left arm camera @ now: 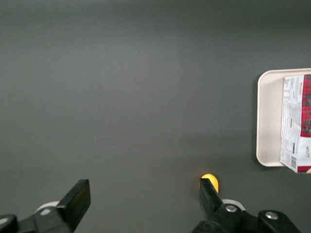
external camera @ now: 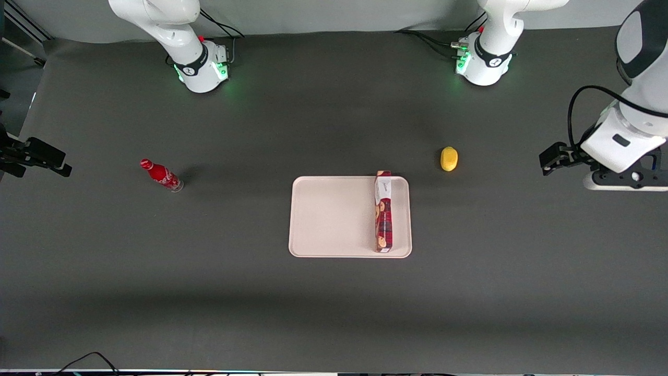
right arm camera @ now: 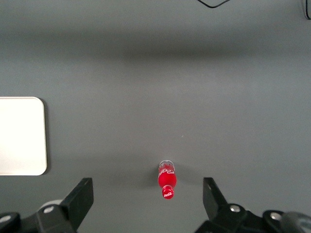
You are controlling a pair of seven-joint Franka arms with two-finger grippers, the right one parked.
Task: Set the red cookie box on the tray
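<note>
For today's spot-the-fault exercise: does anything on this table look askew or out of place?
Only slightly: the long dark-red cardboard cookie box stands on its narrow edge in the pale pink plastic tray, one end reaching the rim. The open gripper is off at the working arm's end.

red soda bottle (external camera: 160,175): parked arm's end of table | yellow object (external camera: 449,159): working arm's end

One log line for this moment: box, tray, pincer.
red cookie box: on edge on tray, by the working arm's end | pincer: open, empty, high over bare table, away from tray | lemon: off tray
</note>
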